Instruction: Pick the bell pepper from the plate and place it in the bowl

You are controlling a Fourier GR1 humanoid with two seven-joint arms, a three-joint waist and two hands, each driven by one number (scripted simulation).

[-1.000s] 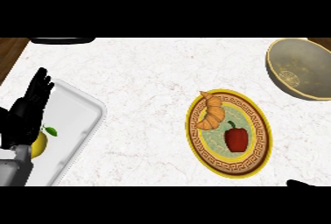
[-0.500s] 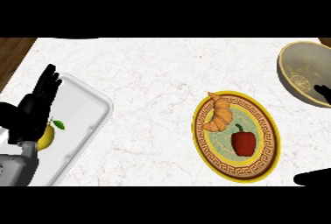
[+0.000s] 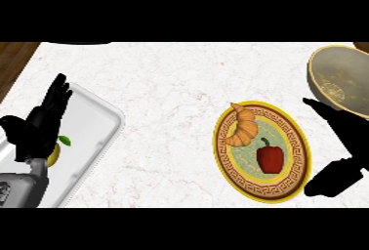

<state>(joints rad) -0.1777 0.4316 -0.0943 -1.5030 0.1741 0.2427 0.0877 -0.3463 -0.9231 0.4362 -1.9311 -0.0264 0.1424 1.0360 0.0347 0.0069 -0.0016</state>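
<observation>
A red bell pepper (image 3: 270,157) with a green stem lies on a yellow patterned plate (image 3: 296,180), beside a croissant (image 3: 243,127). The tan bowl (image 3: 338,80) sits at the upper right, partly cut by the view's edge. My right hand (image 3: 338,146) has come in from the right, open, its fingers and thumb spread just right of the plate and apart from the pepper. My left hand (image 3: 39,127) rests open at the left edge, fingers up, over a white tray.
The white tray (image 3: 97,132) at the left holds a yellow lemon (image 3: 54,151), mostly hidden by my left hand. Dark wood (image 3: 14,58) shows beyond the marble counter's upper left edge.
The view has shifted, so the plate and bowl sit further right. My right hand has risen from the lower right corner up alongside the plate's right rim. The left hand has stayed put.
</observation>
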